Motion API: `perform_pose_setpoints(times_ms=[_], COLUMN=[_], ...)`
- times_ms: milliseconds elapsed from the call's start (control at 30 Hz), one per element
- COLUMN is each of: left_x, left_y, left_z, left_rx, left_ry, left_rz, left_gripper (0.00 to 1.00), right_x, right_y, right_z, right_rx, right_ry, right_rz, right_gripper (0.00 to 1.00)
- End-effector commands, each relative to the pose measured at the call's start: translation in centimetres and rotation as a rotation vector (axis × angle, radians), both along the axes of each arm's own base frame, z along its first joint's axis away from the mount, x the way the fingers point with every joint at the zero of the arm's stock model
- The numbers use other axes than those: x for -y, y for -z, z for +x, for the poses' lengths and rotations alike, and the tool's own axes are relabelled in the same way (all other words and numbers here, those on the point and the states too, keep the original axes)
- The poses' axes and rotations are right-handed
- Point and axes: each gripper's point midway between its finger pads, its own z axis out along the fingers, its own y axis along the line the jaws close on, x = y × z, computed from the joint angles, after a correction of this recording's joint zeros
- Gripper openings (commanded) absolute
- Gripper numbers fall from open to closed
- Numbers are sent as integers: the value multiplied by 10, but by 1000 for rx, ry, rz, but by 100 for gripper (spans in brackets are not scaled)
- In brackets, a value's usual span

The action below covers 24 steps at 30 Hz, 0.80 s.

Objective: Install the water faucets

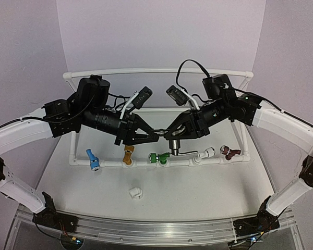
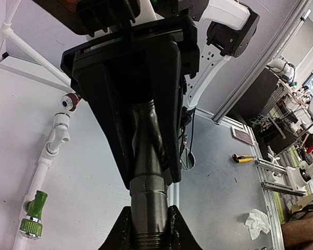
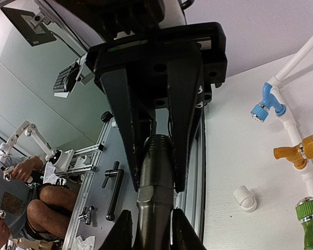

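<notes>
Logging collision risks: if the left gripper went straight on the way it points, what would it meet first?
The right gripper, facing the left gripper almost tip to tip. Both are shut on the same dark grey faucet; the exact gap is unclear.

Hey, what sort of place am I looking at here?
Probably a robotics lab: robot arms bolted at a white table, a mock pipe frame with coloured taps, and cluttered workbenches beyond.

Bright even light, fisheye-bent edges
</notes>
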Motion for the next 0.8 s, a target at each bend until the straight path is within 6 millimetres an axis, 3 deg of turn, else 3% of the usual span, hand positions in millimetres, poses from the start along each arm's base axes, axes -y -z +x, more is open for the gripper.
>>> perform_pose_setpoints(times_ms=[0,100,200,233,333,467,767], left_x=[1,0,-3,-5,-13,-32,-81], left_y=[-31,-29,-26,-25,-19,-6,64], left_z=[2,3,5,6,13,23,24], left_rx=[89,93,95,95,88,63,-75], left_ry=[3,-7,-32,-42,-114,-240,-417], left_rz=[-99,-94,-77,-71,-47,17,318], left_gripper=[0,0,4,11,57,98,100], right_x=[-5,-5,-5,-5,-3,6,37], right_y=[-13,-12,-12,-12,-13,-11,13], right_z=[0,1,3,3,7,19,44], right_rx=[17,19,26,29,45,69,138], right_ry=[-17,-11,1,3,26,87,242], right_rz=[34,31,28,27,24,12,-58], right_gripper=[11,1,0,0,0,0,0])
